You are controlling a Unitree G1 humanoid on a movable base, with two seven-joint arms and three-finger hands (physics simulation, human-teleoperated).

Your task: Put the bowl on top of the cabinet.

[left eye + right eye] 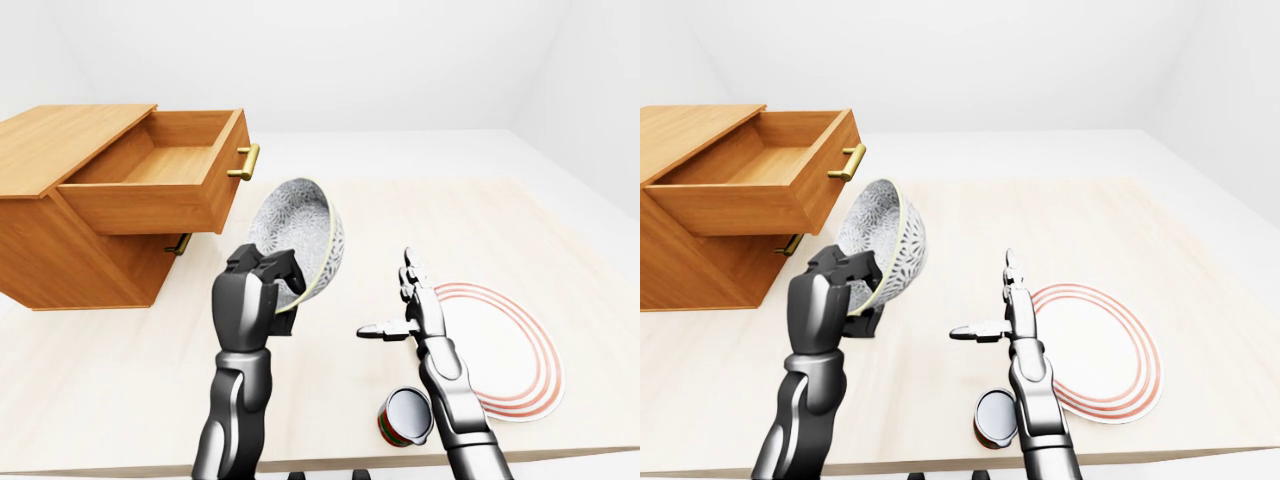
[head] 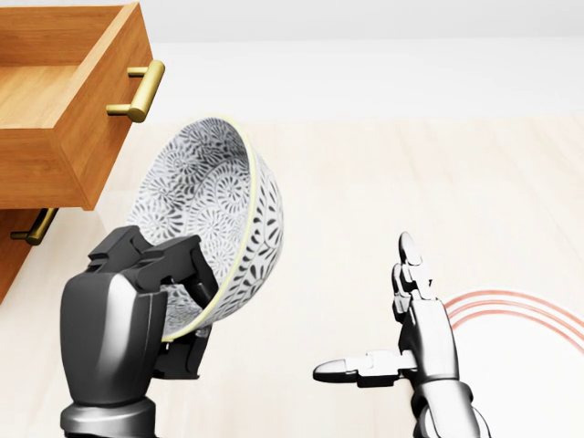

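Observation:
My left hand [image 1: 268, 285] is shut on the rim of a grey-and-white patterned bowl [image 1: 300, 235], held in the air and tipped on its side with its opening toward the left of the left-eye view. The wooden cabinet [image 1: 60, 140] stands at the upper left, its top drawer [image 1: 165, 170] pulled out. The bowl hangs just right of and below the drawer's brass handle [image 1: 246, 162], apart from it. My right hand [image 1: 405, 305] is open, fingers spread, empty, above the table to the right of the bowl.
A white plate with red rings [image 1: 505, 350] lies on the light wooden table [image 1: 120, 370] at the lower right. A small red-and-green cup [image 1: 405, 415] lies on its side by my right forearm. A second brass handle [image 1: 180, 244] shows under the open drawer.

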